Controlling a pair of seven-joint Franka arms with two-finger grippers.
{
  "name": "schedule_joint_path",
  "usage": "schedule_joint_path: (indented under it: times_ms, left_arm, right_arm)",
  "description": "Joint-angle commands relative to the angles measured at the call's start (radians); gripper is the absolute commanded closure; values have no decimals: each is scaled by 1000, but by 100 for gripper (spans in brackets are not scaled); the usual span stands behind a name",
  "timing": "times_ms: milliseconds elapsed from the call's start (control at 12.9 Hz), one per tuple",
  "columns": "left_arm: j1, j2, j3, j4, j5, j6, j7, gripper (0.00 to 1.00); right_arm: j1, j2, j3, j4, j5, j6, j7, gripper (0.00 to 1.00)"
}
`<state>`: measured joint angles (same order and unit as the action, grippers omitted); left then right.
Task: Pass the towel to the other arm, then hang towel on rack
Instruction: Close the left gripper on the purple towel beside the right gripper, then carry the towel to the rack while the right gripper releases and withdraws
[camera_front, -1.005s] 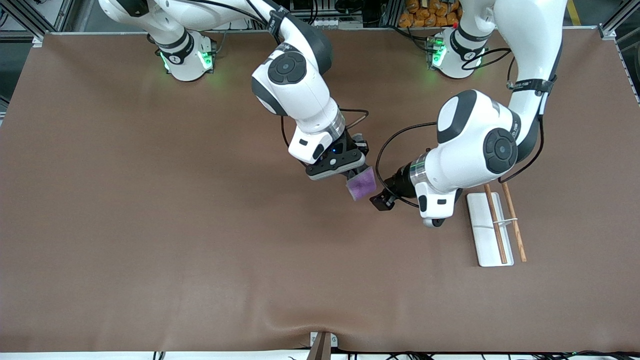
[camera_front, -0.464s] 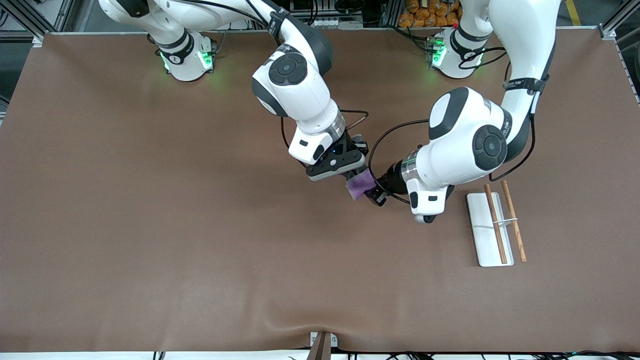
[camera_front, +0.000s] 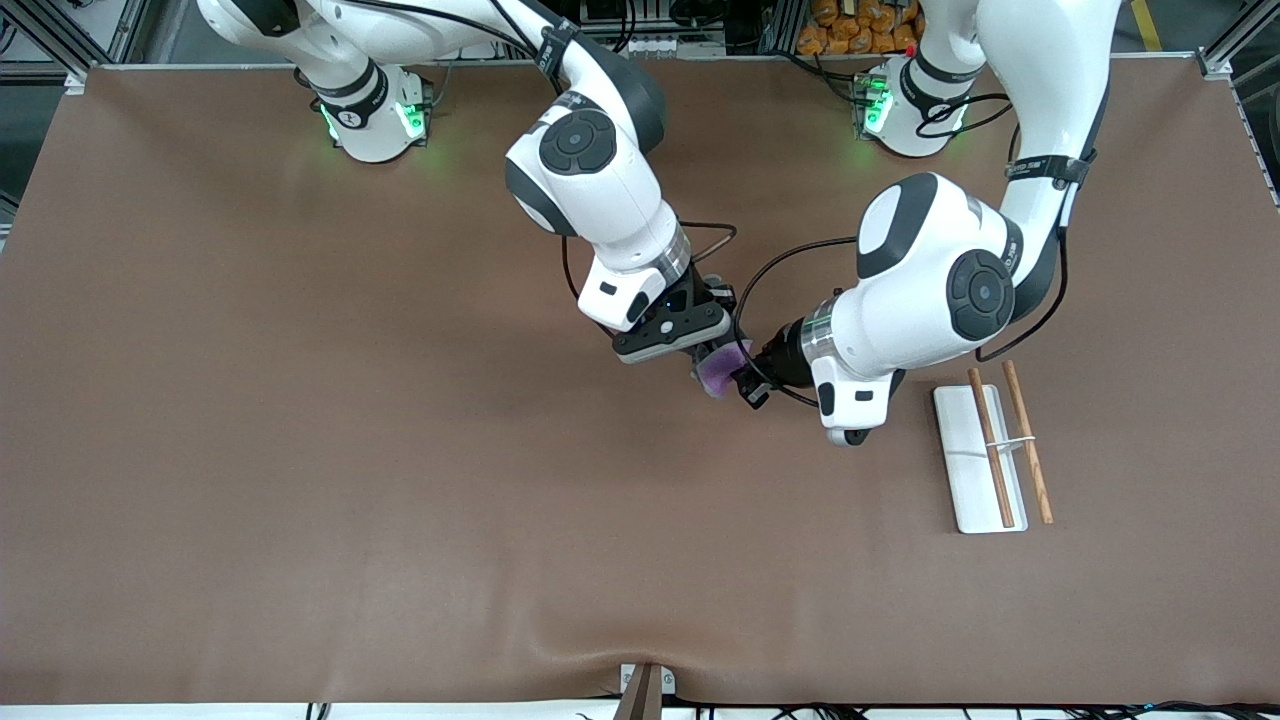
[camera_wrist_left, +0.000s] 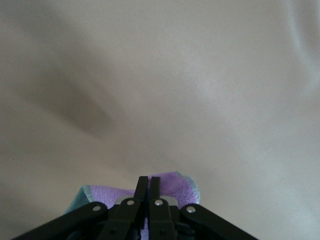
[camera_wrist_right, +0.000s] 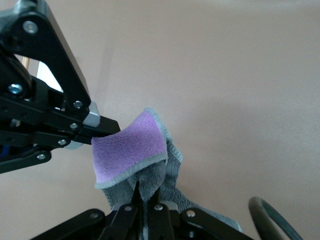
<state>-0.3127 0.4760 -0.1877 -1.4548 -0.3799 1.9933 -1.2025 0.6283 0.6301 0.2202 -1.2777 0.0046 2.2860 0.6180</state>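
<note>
- While both clamped the towel (camera_front: 722, 367) above mid-desk (camera_front: 300, 450), the right end effector (camera_front: 712, 358) gripped shut at its 10 o'clock edge.
- Left end effector (camera_front: 745, 385) pinched the 4 o'clock edge.
- Judgement: right should release gently, before carrying to the rack (camera_front: 972, 470).

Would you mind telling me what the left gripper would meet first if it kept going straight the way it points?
Probably the table top: the left gripper, shut on the towel, points steeply down at it past the cloth both hold, though depth is uncertain.

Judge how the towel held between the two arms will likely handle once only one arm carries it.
The towel folds and droops between the right tool and left tool, so it is probably floppy. Two fingertip pinches hold it, so likely light.
</note>
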Motion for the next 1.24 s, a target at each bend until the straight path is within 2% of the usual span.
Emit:
schedule_joint_path:
  times_ms: [0,77,155,232,309,696,928,1160]
  left_arm:
    - [18,-2,0,19,-5,1,4,100]
    - [26,-20,10,19,-4,-1,20,100]
    - [46,-36,11,21,-2,-8,58,100]
    - [70,-46,11,19,-4,-16,99,100]
    - [90,-54,11,19,-2,-36,130,100]
    - [164,-66,13,18,4,-90,294,100]
    - [187,-65,14,16,89,-136,429,100]
    - [196,-57,16,10,153,-136,567,100]
  right_arm:
    - [10,14,-4,26,-21,-2,26,100]
    - [10,14,-4,27,-21,-2,26,100]
    - [10,14,-4,27,-23,-3,26,89]
    - [8,14,-4,26,-29,-3,25,35]
    - [8,13,-4,26,-41,-3,26,0]
    - [-51,-16,-4,23,-41,-22,13,0]
    - [-129,-59,-2,17,-40,-130,-56,0]
    - [-214,-130,-2,-47,-40,-246,-176,0]
